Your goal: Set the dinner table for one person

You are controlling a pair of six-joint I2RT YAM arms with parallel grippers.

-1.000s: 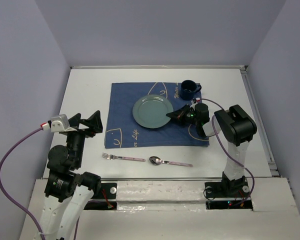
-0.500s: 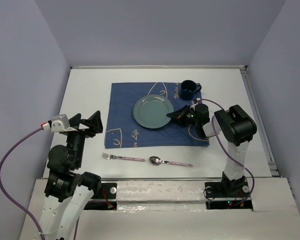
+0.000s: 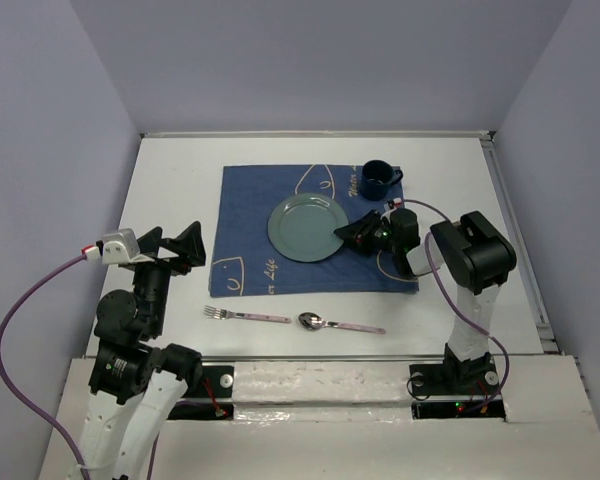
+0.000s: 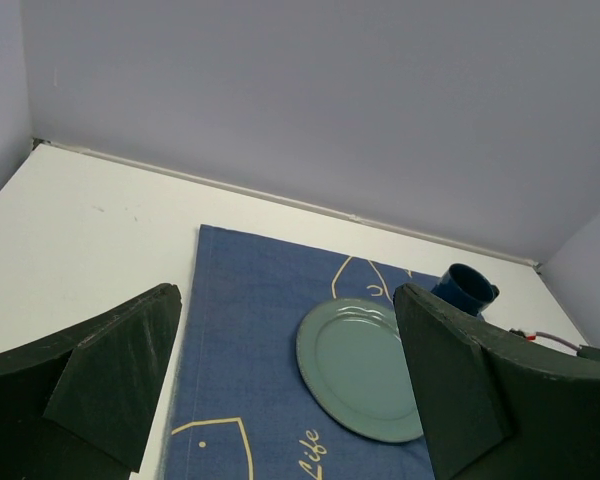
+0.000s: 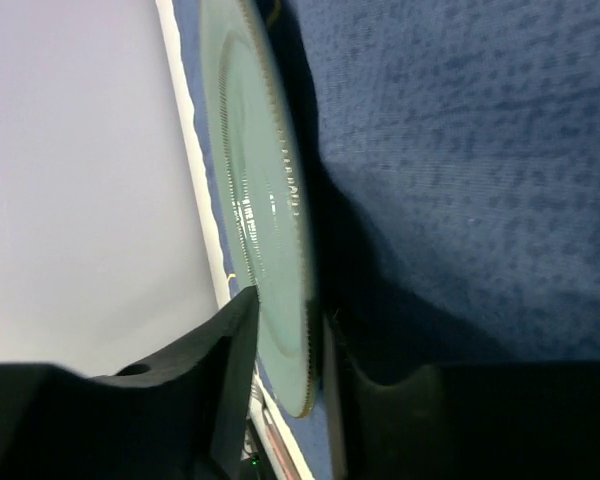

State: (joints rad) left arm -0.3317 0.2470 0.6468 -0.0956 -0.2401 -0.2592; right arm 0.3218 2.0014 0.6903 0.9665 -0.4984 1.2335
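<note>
Right hand (image 3: pixel 342 233), slightly parted, straddles rim of plate (image 3: pixel 302 226) lying flat on cloth (image 3: pixel 245 215).

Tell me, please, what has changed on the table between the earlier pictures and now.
The plate slid slightly toward the right arm and near edge, drawn by the right gripper at its rim. That gripper has since eased open, the rim loose between its fingers, so the plate looks let go, flat on the blue cloth. Mug, fork, spoon and the open left gripper stayed put.
</note>
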